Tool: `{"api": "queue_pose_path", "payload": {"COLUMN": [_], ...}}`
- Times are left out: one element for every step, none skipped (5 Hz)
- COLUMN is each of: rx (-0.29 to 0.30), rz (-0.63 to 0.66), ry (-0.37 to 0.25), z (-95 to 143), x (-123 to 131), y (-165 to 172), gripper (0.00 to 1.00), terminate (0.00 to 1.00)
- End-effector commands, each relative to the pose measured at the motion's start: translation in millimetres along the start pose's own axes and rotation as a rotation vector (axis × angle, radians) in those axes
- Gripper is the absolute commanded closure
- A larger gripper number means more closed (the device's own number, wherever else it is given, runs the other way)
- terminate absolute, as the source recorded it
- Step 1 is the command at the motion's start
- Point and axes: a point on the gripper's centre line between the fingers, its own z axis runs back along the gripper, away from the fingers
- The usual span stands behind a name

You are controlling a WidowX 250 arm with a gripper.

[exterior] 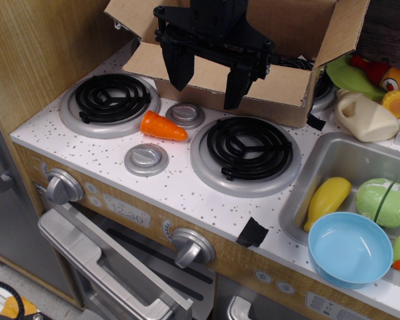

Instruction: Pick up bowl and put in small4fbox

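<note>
The light-blue bowl [350, 249] sits upright and empty at the front edge of the steel sink [333, 157], at the lower right. The brown cardboard box [280, 83] stands at the back of the counter with its flaps up. My black gripper [208, 83] hangs above the counter in front of the box, over the gap between the two burners. It is open and empty, its two fingers spread wide. It is far to the left of and behind the bowl.
An orange toy carrot [163, 127] lies between the burners. The sink also holds a yellow toy [329, 200] and a green split round vegetable [385, 202]. A cream jug [367, 119] and more toy food lie at the back right.
</note>
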Motion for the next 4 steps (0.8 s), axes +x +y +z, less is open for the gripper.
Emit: {"api": "queue_pose_path", "payload": {"rx": [0.000,-0.059,-0.075,-0.094], "rz": [0.000,0.050,0.087,0.117], "ry": [0.000,0.008,-0.010,-0.025], "z": [0.0,-4.1,-15.4,-33.2], "x": [0.0,-6.4,-7.9,-9.3], "y": [0.0,-50.2,-89.1,-111.2], "gripper": [0.00,0.00,0.00,0.00], "terminate": [0.00,0.00,0.00,0.00]}}
